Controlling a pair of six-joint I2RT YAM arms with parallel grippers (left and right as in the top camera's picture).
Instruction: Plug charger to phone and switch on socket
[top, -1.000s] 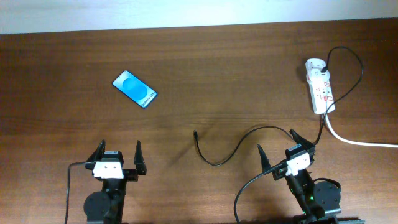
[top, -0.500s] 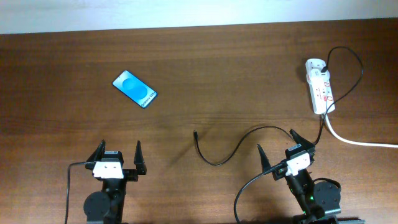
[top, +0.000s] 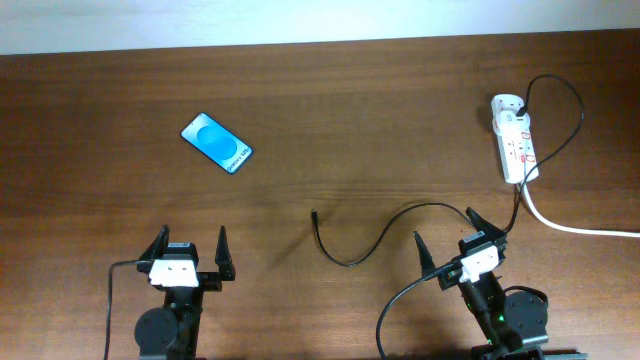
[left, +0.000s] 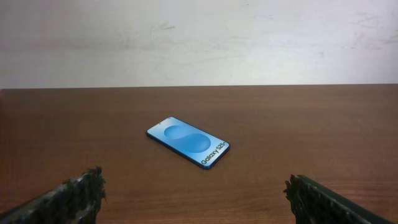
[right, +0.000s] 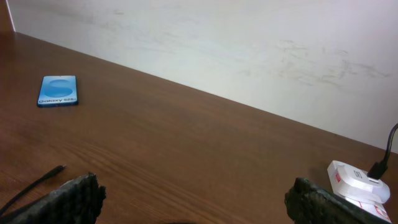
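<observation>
The phone (top: 217, 143) lies face up on the table's left part, blue screen lit; it also shows in the left wrist view (left: 188, 141) and the right wrist view (right: 58, 91). The charger (top: 355, 255) is a thin black cable curving across the middle, its free connector at its left end; its tip shows in the right wrist view (right: 37, 183). The socket (top: 514, 137) is a white power strip at the back right, also in the right wrist view (right: 357, 184). My left gripper (top: 190, 246) is open and empty near the front edge. My right gripper (top: 445, 228) is open and empty by the cable.
A thick white cord (top: 575, 226) runs from the socket off the right edge. The brown wooden table (top: 330, 110) ends at a white wall at the back. Both arm bases stand at the front edge.
</observation>
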